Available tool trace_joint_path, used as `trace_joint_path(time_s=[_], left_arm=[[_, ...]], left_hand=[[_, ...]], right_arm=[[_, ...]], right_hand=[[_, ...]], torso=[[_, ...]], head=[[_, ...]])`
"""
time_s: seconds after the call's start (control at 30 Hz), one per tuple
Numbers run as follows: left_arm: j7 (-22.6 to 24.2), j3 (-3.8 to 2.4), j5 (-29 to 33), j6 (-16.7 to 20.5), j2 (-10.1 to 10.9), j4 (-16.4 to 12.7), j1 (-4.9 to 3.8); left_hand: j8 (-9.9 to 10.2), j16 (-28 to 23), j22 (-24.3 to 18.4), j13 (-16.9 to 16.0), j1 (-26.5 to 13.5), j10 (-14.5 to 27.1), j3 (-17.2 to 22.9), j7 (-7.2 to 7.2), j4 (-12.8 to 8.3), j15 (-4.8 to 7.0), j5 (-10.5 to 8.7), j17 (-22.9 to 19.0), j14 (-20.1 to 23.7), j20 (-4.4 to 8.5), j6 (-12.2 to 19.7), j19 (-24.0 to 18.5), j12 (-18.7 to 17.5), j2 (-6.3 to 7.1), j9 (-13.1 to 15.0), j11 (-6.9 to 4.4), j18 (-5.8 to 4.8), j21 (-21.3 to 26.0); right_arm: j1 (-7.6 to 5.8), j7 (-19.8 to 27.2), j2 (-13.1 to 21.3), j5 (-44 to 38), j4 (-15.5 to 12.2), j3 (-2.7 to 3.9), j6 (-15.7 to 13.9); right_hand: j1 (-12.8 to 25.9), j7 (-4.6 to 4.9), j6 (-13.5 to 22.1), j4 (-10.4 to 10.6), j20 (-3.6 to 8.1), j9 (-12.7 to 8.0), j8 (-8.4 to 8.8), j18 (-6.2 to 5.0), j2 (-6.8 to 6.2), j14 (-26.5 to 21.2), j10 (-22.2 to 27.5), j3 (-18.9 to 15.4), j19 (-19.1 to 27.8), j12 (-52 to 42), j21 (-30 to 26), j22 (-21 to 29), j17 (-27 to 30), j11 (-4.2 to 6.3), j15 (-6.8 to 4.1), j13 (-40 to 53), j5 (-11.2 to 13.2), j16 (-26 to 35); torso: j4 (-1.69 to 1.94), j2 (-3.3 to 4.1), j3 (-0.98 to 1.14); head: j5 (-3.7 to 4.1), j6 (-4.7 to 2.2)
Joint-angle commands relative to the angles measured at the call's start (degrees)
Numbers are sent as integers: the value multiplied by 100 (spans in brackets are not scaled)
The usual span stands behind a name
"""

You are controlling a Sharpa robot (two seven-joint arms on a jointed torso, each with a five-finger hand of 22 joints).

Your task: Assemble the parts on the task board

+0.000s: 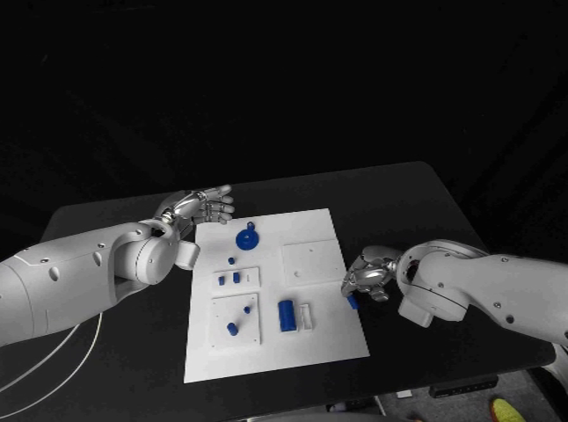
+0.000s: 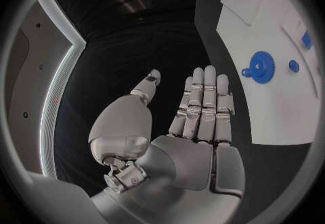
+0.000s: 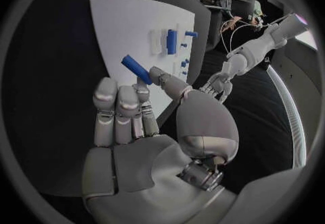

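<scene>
The white task board [image 1: 284, 352] lies in the middle of the black table. On it are a blue gear [image 1: 247, 238], several small blue pegs [image 1: 229, 279] and a thicker blue cylinder [image 1: 287, 315]. My right hand [image 1: 367, 281] hovers at the board's right edge and pinches a short blue peg [image 1: 354, 301] between thumb and a finger; the right wrist view shows this peg [image 3: 137, 68] sticking out over the board [image 3: 129, 18]. My left hand [image 1: 203, 207] is at the board's far left corner, flat and holding nothing, fingers [image 2: 203, 99] straight, the gear [image 2: 260, 65] beside it.
Raised white plates on the board [image 1: 312, 259] carry holes and slots. A white cable [image 1: 56, 360] runs across the table's near left. Black table surface surrounds the board on all sides, with the table edge near the front.
</scene>
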State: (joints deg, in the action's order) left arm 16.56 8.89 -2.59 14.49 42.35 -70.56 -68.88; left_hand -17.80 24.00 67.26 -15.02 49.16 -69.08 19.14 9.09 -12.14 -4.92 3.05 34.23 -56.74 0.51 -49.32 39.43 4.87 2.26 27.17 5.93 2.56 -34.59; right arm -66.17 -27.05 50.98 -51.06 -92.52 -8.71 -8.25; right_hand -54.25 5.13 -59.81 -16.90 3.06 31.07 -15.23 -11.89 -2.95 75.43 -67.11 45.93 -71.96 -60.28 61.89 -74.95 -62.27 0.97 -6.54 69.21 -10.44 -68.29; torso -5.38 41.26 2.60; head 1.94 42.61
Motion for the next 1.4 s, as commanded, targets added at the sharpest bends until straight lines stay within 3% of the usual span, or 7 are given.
trace_joint_path(time_s=[0.03,0.23,0.43,0.7,1.07,1.4], left_arm=[[31,-5,26,-35,-22,-17,-3],[23,-5,26,-24,-17,-17,-3],[20,-5,25,-38,-20,-23,-4],[15,-5,25,-34,-8,-31,-4],[-2,-5,23,-49,-6,-39,-5],[-19,-5,16,-46,9,-45,-5]], left_hand=[[-18,-14,6,-4,5,-24,-14,0,14,-19,-5,10,-37,8,-22,27,10,-55,-10,-6,118,21],[-18,-17,8,-4,4,-23,-16,1,14,-19,-5,13,-38,8,-21,28,9,-55,-11,-6,118,23],[-18,-19,9,-4,4,-22,-18,1,12,-19,-5,15,-38,8,-21,28,9,-54,-11,-6,118,24],[-18,-22,10,-4,4,-22,-19,1,12,-19,-5,18,-38,8,-20,28,8,-53,-12,-5,118,25],[-18,-26,12,-3,1,-21,-22,1,11,-19,-6,22,-39,8,-20,28,8,-49,-14,-5,118,27],[-18,-32,15,-2,-1,-17,-25,2,10,-20,-6,26,-38,8,-18,28,5,-46,-15,-3,117,30]], right_arm=[[48,11,-152,234,31,-12,-87],[273,-14,-446,85,215,-45,-252],[387,13,-667,66,293,-49,-378],[455,24,-812,-126,350,-48,-539],[467,21,-963,-187,441,-47,-544],[600,-47,-1128,-316,582,-49,-491]], right_hand=[[63,5,-37,24,26,28,-97,-311,-3,12,-43,-30,-25,-4,39,-84,-7,18,-43,-6,-28,-21],[109,3,-40,27,32,24,-99,-311,-15,8,-29,-76,-22,0,34,-79,-4,20,-47,-3,-10,-16],[266,-10,-50,33,56,10,-109,-311,-77,6,-11,-341,-30,-2,24,-64,1,33,-62,9,317,-10],[345,-15,-60,55,75,-13,-106,-311,-142,5,-9,-507,-33,3,8,-52,4,38,-70,11,593,-6],[468,-19,-75,81,88,-32,-105,-311,-199,8,-20,-640,-47,6,-1,-44,2,43,-76,8,613,-8],[550,-19,-73,105,97,-47,-98,-311,-245,5,-17,-716,-47,13,-12,-39,3,43,-78,6,638,-5]], torso=[[3,2,7],[6,3,12],[-1,4,14],[-1,6,13],[-3,-1,7],[1,4,8]], head=[[-56,17],[-166,51],[-223,72],[-250,78],[-295,86],[-316,103]])
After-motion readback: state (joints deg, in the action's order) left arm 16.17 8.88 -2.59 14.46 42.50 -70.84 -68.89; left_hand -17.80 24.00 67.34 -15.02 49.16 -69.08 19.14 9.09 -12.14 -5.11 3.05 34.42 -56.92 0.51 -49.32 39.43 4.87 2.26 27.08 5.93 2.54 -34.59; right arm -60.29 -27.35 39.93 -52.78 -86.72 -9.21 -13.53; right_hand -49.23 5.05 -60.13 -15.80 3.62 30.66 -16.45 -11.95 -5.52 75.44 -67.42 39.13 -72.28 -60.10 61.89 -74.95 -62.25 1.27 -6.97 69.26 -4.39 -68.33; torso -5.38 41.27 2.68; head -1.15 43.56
